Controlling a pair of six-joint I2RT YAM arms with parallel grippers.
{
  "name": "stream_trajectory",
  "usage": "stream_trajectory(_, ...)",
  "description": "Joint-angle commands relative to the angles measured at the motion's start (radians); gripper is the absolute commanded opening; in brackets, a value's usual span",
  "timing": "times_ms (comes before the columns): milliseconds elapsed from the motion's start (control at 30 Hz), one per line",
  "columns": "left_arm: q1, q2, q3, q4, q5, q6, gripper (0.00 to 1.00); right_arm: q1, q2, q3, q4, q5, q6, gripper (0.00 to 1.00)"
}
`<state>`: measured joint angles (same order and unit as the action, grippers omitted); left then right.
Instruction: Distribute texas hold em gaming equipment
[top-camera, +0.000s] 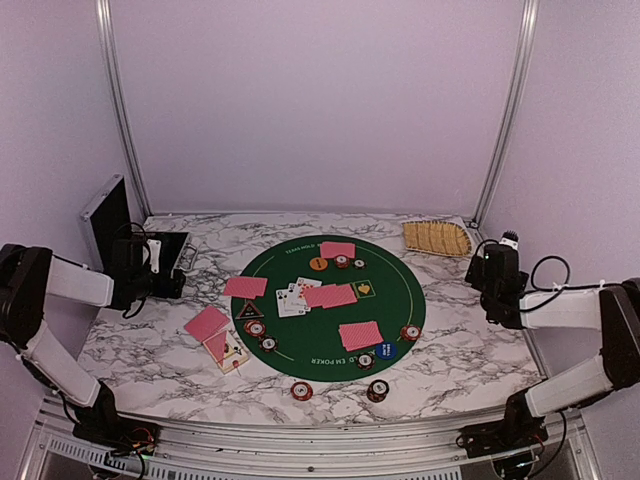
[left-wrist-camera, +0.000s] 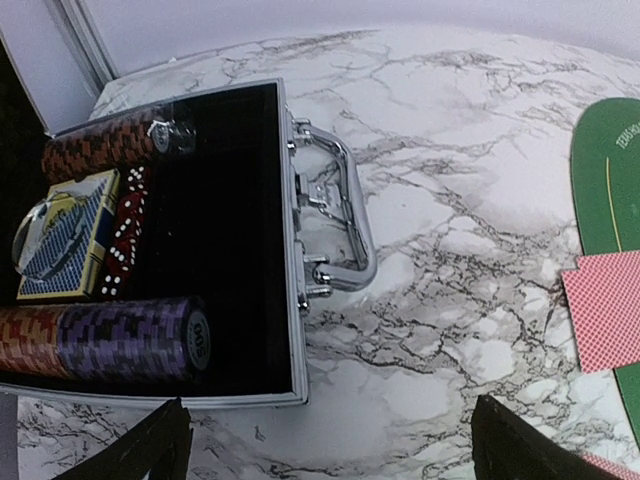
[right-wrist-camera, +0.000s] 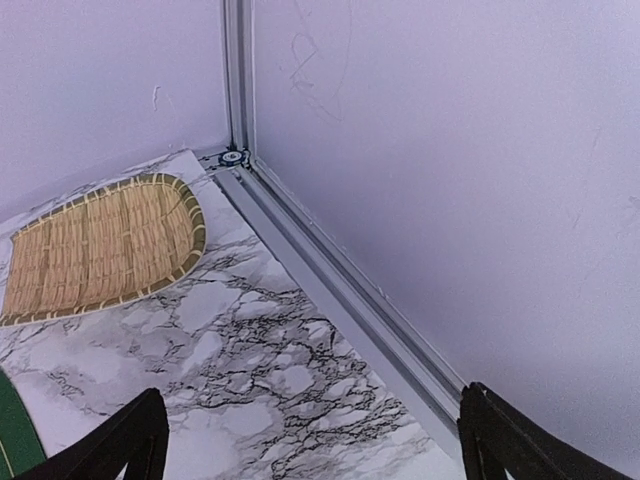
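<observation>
Red-backed playing cards (top-camera: 338, 295) lie in pairs around the round green mat (top-camera: 300, 330), with face-up cards (top-camera: 291, 297) at its middle. Small chip stacks (top-camera: 303, 389) sit by the near edge and on the mat. An orange button (top-camera: 317, 264), a blue button (top-camera: 387, 350) and a dark triangular button (top-camera: 249, 311) lie on the mat. My left gripper (left-wrist-camera: 330, 450) is open and empty, over bare marble beside the open chip case (left-wrist-camera: 290, 250). A red-backed card (left-wrist-camera: 605, 305) shows at the right of that view. My right gripper (right-wrist-camera: 310, 445) is open and empty near the right wall.
The aluminium case (top-camera: 110, 225) stands open at the far left and holds chip rolls (left-wrist-camera: 100, 340), red dice (left-wrist-camera: 128, 235) and a blue card box (left-wrist-camera: 70, 235). A woven straw tray (top-camera: 436, 237) lies at the back right, also in the right wrist view (right-wrist-camera: 100, 245).
</observation>
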<state>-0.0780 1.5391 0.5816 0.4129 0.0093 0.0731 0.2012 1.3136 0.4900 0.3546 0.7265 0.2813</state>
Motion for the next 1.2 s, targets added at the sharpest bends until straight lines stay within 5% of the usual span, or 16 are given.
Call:
stream_trajectory(0, 0.006, -0.031, -0.039, 0.178, -0.039, -0.030, 0.99, -0.022, -0.001, -0.097, 0.362, 0.087, -0.125, 0.99)
stream_trajectory(133, 0.007, -0.056, -0.111, 0.354, -0.058, -0.014, 0.99, -0.025, 0.067, -0.171, 0.603, 0.055, -0.210, 0.99)
stream_trajectory(367, 0.028, -0.006, -0.111, 0.437, -0.079, -0.015, 0.99, -0.025, 0.246, -0.269, 1.072, -0.057, -0.385, 0.99)
stream_trajectory(467, 0.030, -0.020, -0.143, 0.489, -0.081, -0.020, 0.99, -0.027, 0.239, -0.259, 1.018, -0.133, -0.384, 0.99)
stream_trajectory(700, 0.033, -0.037, -0.220, 0.606, -0.139, -0.047, 0.99, -0.065, 0.326, -0.356, 1.277, -0.338, -0.421, 0.99)
stream_trajectory(833, 0.044, 0.005, -0.337, 0.868, -0.148, -0.064, 0.99, -0.081, 0.303, -0.294, 1.127, -0.370, -0.403, 0.99)
stream_trajectory(1167, 0.048, -0.007, -0.316, 0.809, -0.171, -0.065, 0.99, -0.149, 0.290, -0.258, 1.027, -0.435, -0.335, 0.99)
